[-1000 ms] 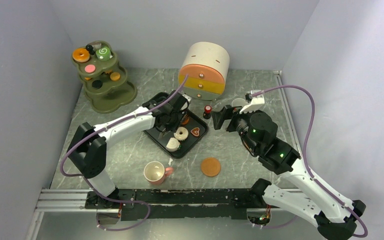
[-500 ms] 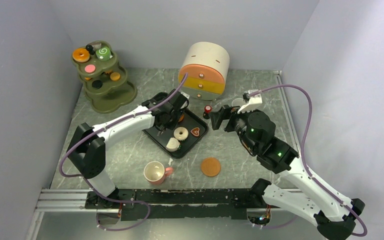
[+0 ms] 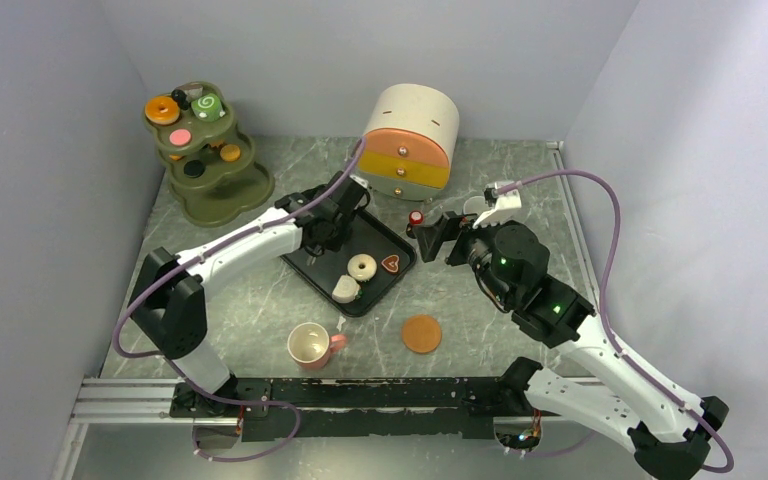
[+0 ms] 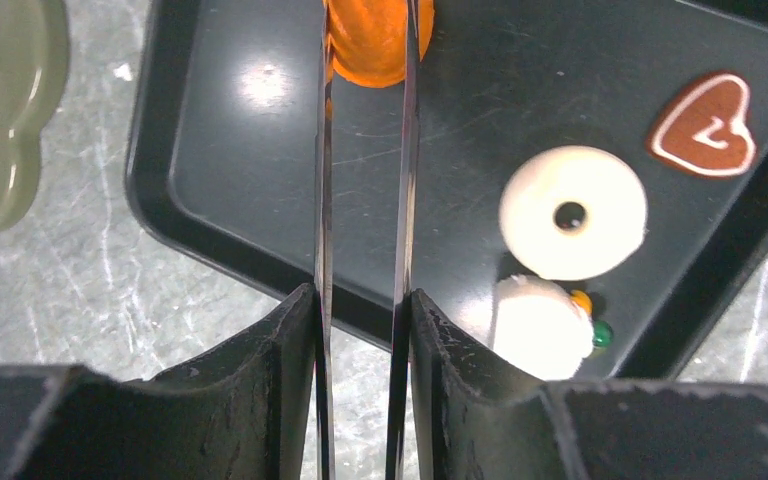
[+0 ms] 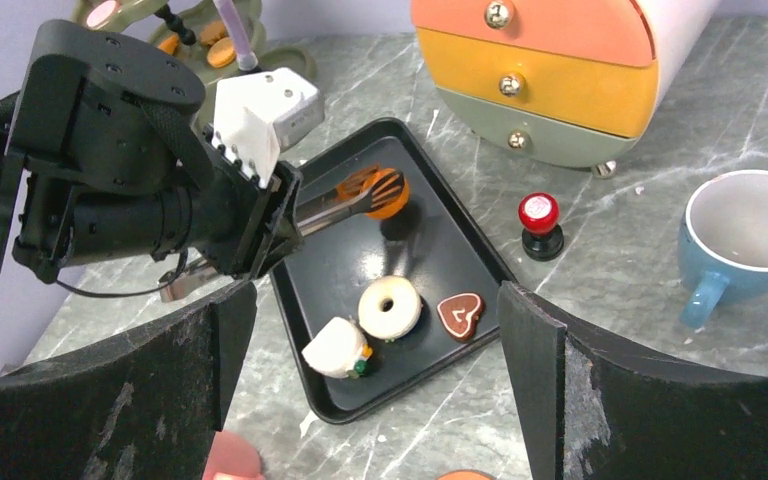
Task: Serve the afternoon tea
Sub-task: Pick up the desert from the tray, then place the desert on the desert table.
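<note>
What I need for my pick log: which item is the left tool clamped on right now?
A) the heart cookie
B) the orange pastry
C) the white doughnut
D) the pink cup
B: the left tool grips the orange pastry on both sides, while the white doughnut and heart cookie lie free on the black tray.

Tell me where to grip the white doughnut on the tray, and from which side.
Grip the white doughnut across its outer rim, coming straight down: it lies flat on the tray, a low ring. Probably set the jaws on the sides away from the heart cookie and the white pastry, which crowd it.
</note>
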Robot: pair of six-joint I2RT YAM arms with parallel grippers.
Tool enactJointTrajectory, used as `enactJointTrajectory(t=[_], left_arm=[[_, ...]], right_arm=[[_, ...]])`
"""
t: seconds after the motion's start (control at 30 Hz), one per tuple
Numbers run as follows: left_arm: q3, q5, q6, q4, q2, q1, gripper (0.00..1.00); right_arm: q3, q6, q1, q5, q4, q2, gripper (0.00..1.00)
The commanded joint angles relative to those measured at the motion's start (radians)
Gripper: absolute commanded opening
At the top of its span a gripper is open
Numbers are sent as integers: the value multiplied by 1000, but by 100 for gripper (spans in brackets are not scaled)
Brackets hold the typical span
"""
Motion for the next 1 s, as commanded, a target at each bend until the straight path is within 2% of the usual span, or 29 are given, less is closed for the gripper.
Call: enactJointTrajectory(t=[0.0, 0.33, 0.97], left_arm=[[40, -70, 15, 8, -50, 47, 40], [34, -88, 44, 74, -59, 166, 40], [139, -300, 153, 148, 145, 311, 39]], right_arm=[[-11, 20, -4, -21, 30, -15, 95], [-32, 42, -6, -29, 27, -49, 94], [-64, 49, -5, -28, 31, -110, 94]])
